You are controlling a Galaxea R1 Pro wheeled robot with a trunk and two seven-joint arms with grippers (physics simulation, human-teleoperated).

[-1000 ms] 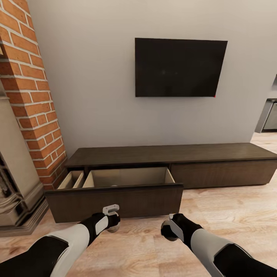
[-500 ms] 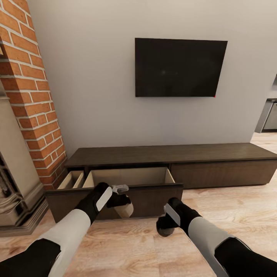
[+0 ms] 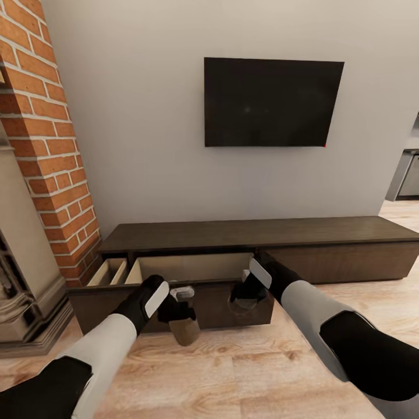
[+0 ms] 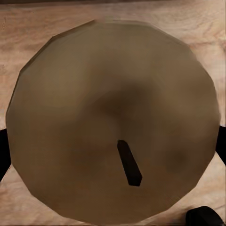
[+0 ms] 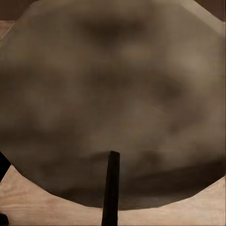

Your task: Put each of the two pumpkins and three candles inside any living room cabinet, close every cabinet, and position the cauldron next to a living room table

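Two stubby olive-grey wax candles, light, rigid and best pinched round their sides, ride clenched in the left gripper (image 3: pixel 185 314) and right gripper (image 3: pixel 247 291), lower centre, before the open dark-brown cabinet drawer (image 3: pixel 192 269)

matt dark wood cabinet (image 3: pixel 326 262), pale plank floor (image 3: pixel 244 378), rough brick fireplace (image 3: pixel 52 145).

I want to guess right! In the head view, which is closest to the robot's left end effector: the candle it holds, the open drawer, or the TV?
1. The candle, held in the left end effector.
2. The open drawer, just behind it.
3. The TV, high on the wall, farthest.
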